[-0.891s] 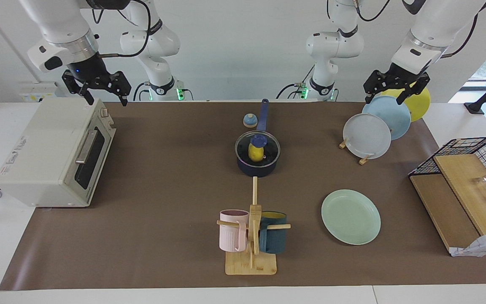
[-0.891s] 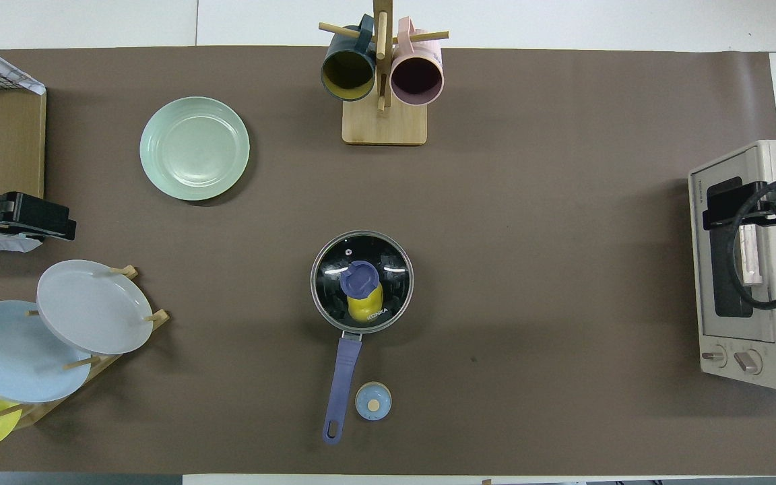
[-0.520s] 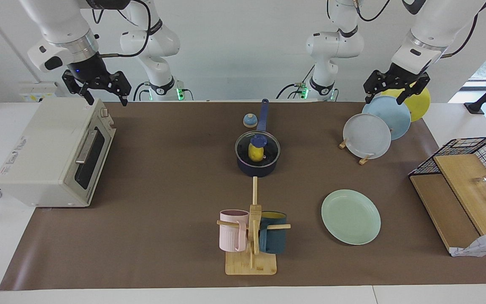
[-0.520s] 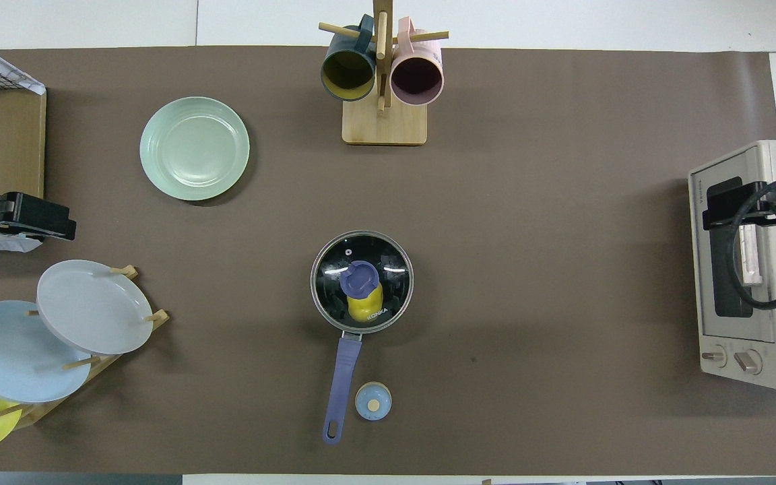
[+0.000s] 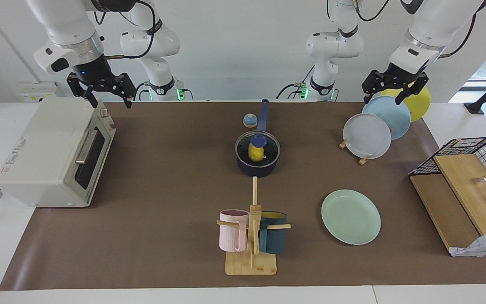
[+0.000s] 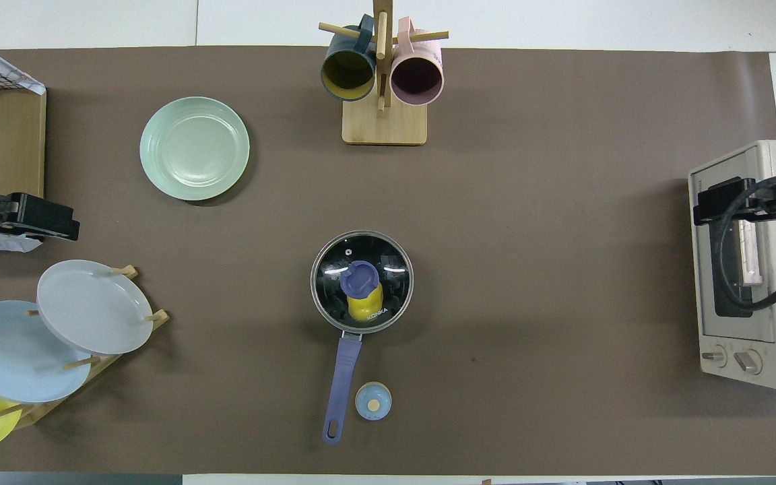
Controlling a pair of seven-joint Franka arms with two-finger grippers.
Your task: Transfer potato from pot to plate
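Observation:
The navy pot (image 5: 256,170) stands mid-table, its long blue handle (image 6: 342,380) pointing toward the robots. A glass lid (image 5: 269,147) with a blue knob (image 6: 359,278) covers it. The yellow potato (image 5: 255,154) shows through the lid, inside the pot; it also shows in the overhead view (image 6: 364,308). The mint-green plate (image 5: 350,216) lies bare, farther from the robots and toward the left arm's end; it also shows in the overhead view (image 6: 194,148). My left gripper (image 5: 383,99) hangs open over the plate rack. My right gripper (image 5: 112,103) hangs open over the toaster oven's corner.
A toaster oven (image 5: 53,154) stands at the right arm's end. A mug tree (image 5: 251,230) holds a pink and a teal mug. A rack (image 5: 363,160) holds grey-white, light blue and yellow plates. A small blue knob (image 5: 249,120) lies beside the pot handle. A wire basket with wooden boards (image 5: 462,177) stands at the left arm's end.
My right gripper has shifted slightly toward the middle of the table. My left gripper has stayed still. Pot, lid, potato and plate have not moved.

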